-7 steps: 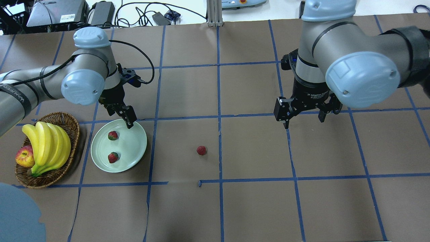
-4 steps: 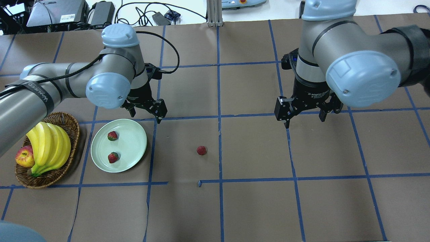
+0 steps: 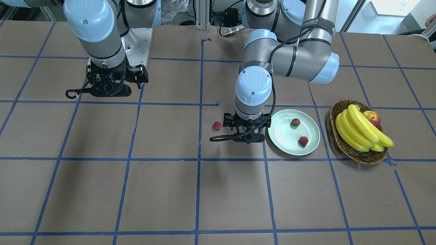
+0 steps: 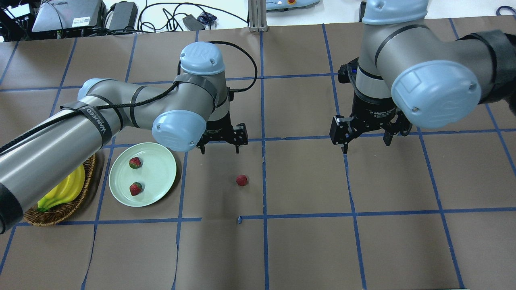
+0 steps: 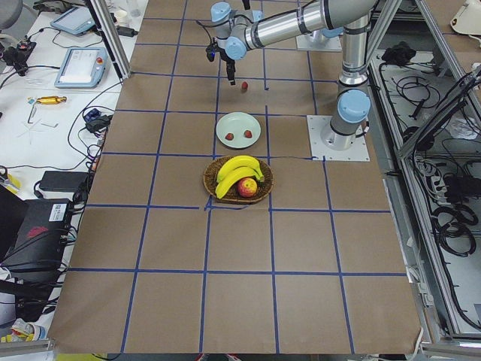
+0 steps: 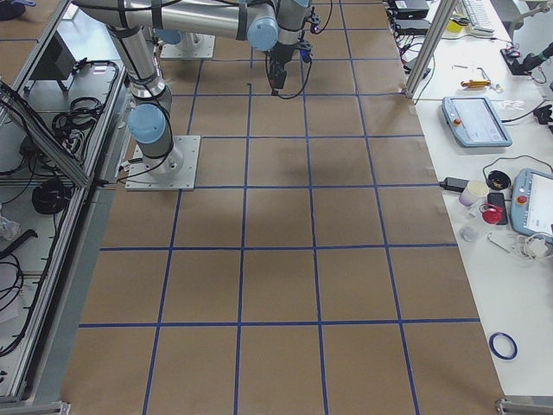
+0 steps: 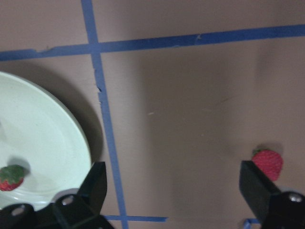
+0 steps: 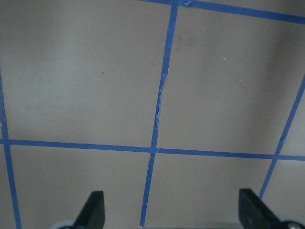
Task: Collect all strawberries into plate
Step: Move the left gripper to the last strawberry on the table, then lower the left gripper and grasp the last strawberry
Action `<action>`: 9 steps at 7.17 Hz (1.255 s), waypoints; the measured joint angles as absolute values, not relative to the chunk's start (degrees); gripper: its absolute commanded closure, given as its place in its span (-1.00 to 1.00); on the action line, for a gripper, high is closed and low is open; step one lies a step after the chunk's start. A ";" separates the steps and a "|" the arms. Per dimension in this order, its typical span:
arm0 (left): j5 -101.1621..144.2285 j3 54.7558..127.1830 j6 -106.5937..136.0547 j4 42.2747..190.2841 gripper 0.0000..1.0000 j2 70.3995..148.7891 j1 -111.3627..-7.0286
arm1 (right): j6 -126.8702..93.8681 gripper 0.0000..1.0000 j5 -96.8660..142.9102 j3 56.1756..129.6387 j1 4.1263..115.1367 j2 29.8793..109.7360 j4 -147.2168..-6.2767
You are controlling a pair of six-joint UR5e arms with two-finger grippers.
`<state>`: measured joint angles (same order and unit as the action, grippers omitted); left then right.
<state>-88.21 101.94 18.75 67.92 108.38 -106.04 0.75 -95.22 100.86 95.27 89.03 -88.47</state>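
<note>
Loose strawberry (image 4: 242, 180) lies near the spread left pincer (image 4: 219, 150).

One camera faced the robot from the front, looking down over the brown paper-covered bench (image 4: 306, 249); a second looked from the robot's own side, steeply down. Two more looked from high and far off at the bench's left and right ends, along its length. Both wrist cameras pointed down, close to the surface. The left wrist and overhead views shared the round pale mint plate (image 7: 43, 138) and a small red strawberry (image 7: 268, 164).
</note>
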 measured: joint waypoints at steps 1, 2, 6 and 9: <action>-84.32 102.40 21.07 65.89 -0.95 109.10 -106.66 | 0.81 -1.00 -95.18 100.97 95.27 89.03 -88.57; -82.63 103.39 22.58 64.97 -0.95 109.74 -106.90 | 0.90 -1.00 -95.15 101.11 95.27 89.03 -88.75; -81.47 106.27 24.73 62.76 -0.95 113.31 -107.05 | 1.03 -1.00 -95.18 101.31 95.27 89.03 -88.84; -81.38 106.45 24.27 62.77 -0.56 115.82 -107.08 | 1.04 -1.00 -95.03 101.34 95.27 88.88 -88.69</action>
<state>-81.38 106.45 24.27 62.77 115.82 -107.08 1.04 -95.03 101.34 95.27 88.88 -88.69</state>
